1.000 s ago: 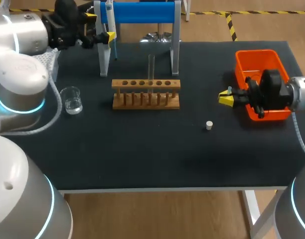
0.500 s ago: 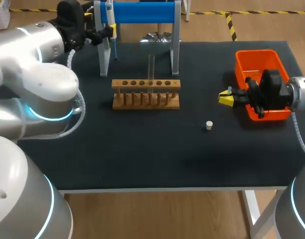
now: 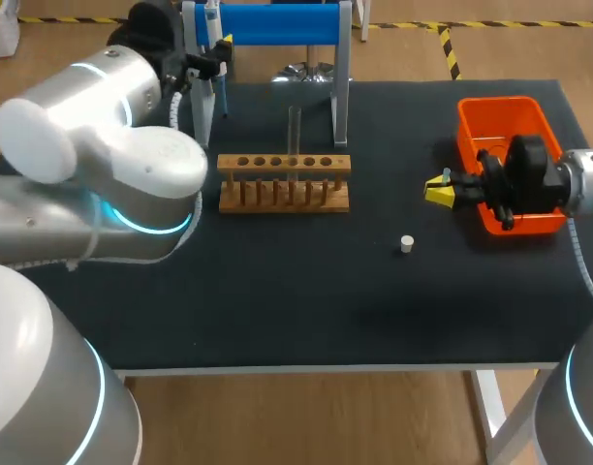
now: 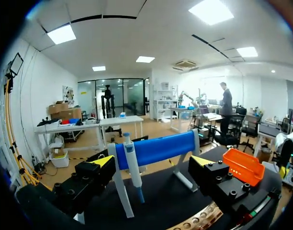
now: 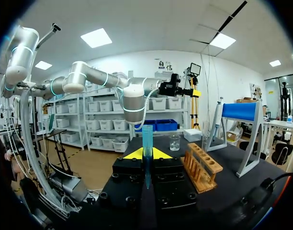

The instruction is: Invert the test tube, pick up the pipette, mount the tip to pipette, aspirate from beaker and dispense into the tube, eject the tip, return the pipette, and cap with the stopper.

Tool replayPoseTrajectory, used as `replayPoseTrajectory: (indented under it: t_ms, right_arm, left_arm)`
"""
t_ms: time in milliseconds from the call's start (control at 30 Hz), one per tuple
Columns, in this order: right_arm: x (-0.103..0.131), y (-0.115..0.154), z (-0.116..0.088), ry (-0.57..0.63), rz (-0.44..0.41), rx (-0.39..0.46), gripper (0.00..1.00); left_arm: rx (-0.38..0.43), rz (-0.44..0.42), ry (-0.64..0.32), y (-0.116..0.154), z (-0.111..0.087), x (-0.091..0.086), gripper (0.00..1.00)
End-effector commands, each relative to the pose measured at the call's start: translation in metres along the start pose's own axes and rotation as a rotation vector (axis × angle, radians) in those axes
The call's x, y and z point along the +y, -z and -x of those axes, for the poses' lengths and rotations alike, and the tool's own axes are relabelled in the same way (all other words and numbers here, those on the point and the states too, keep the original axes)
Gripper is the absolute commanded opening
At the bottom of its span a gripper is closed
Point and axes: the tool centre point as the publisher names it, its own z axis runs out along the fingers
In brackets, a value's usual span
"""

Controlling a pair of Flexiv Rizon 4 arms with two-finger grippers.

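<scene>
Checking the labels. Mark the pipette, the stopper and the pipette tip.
pipette (image 4: 132, 167), left wrist view, middle of its white body
stopper (image 3: 407, 243), head view, its white top
pipette tip (image 5: 147, 143), right wrist view, its blue upper shaft

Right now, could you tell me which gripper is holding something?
The right gripper, shut on the blue pipette tip; the left gripper is open, empty, facing the pipette on the stand.

Black tabletop (image 3: 306, 291). Wooden rack (image 3: 284, 184) w/ row of holes along top, approx. centre, standing level. Stand (image 3: 277, 24) w/ blue crossbar on white legs at rear, just behind rack. Orange bin (image 3: 497, 108) nr right edge, well apart from rack.
</scene>
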Motion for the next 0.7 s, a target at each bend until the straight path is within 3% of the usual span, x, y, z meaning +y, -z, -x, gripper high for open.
replayPoseTrajectory:
  t_ms: [33,533,700]
  right_arm:
    - [0.000,0.000,-0.001,0.001,-0.001,-0.002,0.00]
    - [0.000,0.000,-0.001,0.001,-0.001,-0.002,0.00]
    - [0.000,0.000,-0.001,0.001,-0.001,-0.002,0.00]
  left_arm:
    - [-0.239,0.011,0.010,-0.015,-0.005,0.002,1.00]
    - [-0.352,0.041,0.038,-0.041,0.001,0.012,1.00]
    - [-0.357,0.049,0.045,-0.049,0.002,0.018,1.00]
